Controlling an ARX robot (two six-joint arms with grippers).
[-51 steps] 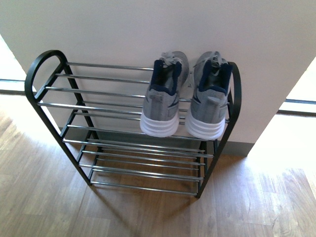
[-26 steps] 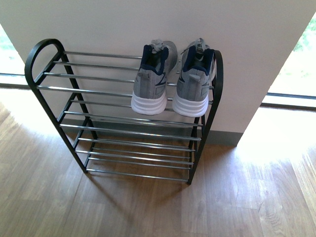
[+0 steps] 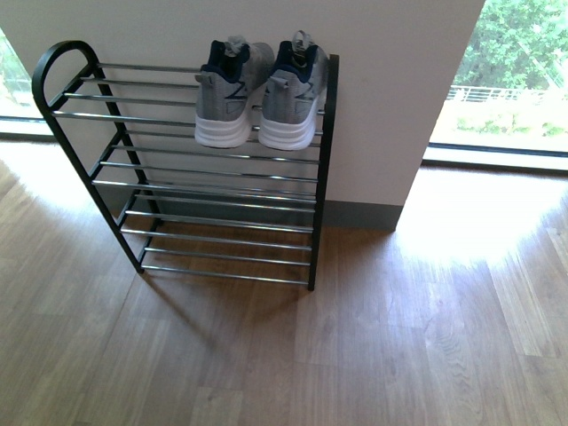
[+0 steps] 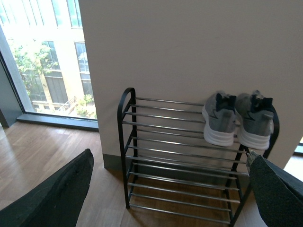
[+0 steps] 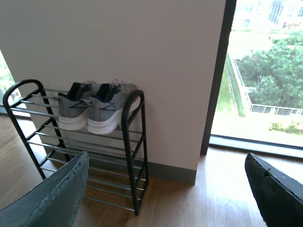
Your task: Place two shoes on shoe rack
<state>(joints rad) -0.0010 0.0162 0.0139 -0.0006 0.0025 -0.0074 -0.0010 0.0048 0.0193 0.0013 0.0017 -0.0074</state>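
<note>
Two grey sneakers [image 3: 288,102] atop the shoe rack [image 3: 322,160].

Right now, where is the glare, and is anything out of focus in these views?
Front view: sun washes out the floor right of the rack, which throws a soft shadow in front of itself. Left wrist view: the window is overexposed and the shoes look slightly soft. Right wrist view: the dark fingers are blurred in the foreground.
</note>
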